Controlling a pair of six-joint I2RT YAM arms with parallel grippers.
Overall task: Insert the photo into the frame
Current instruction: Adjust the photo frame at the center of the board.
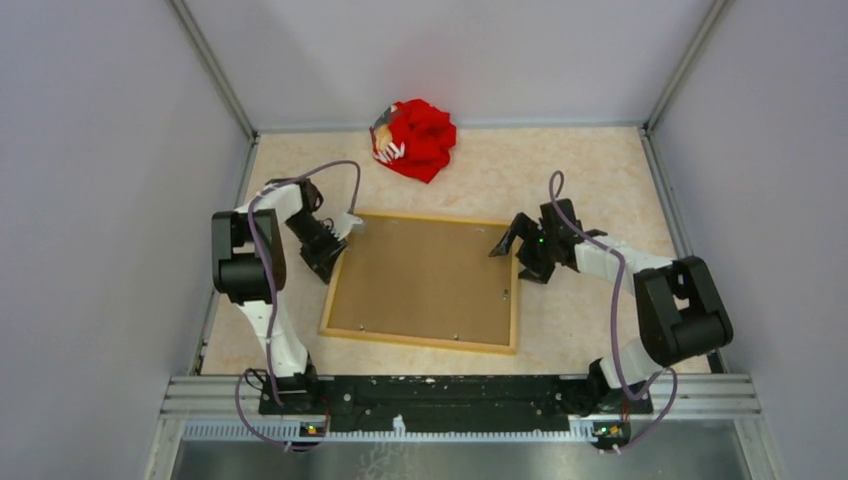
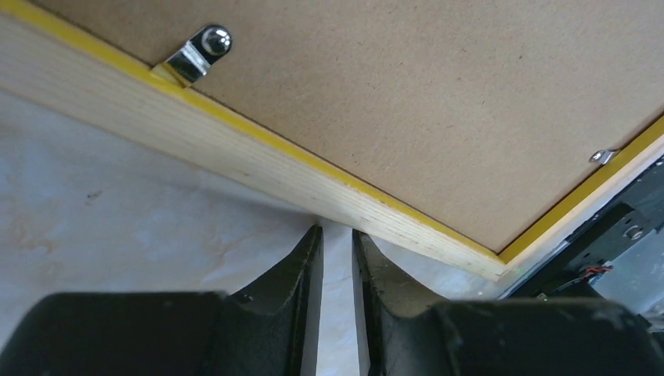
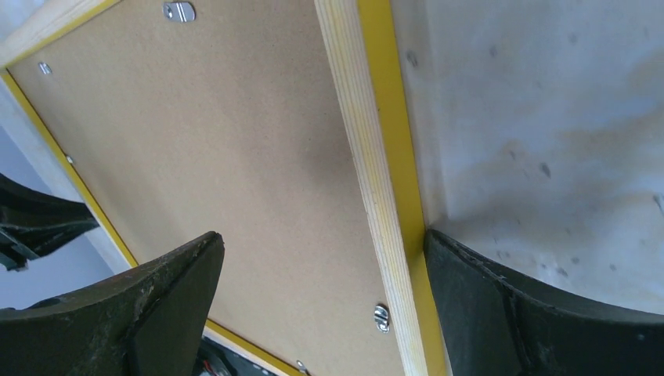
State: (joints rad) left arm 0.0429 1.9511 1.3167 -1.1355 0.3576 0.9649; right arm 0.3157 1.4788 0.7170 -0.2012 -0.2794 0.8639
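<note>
The frame [image 1: 420, 342] lies face down on the table, its light wood reverse up, yellow on its inner and outer edges. A plain brown backing board [image 1: 425, 280] fills it, with small metal clips [image 2: 200, 53] at the rim. The photo is hidden. My left gripper [image 1: 338, 238] is at the frame's left rail near the middle. In the left wrist view the left gripper [image 2: 337, 233] is nearly shut and empty, its tips at the wood rail [image 2: 235, 157]. My right gripper [image 1: 512, 255] is open. In the right wrist view the right gripper [image 3: 322, 235] straddles the right rail [image 3: 368, 157].
A crumpled red cloth [image 1: 420, 138] with a small object on it lies at the back of the table. Grey walls enclose the left, right and far sides. A metal rail [image 1: 460, 395] carrying the arm bases runs along the near edge.
</note>
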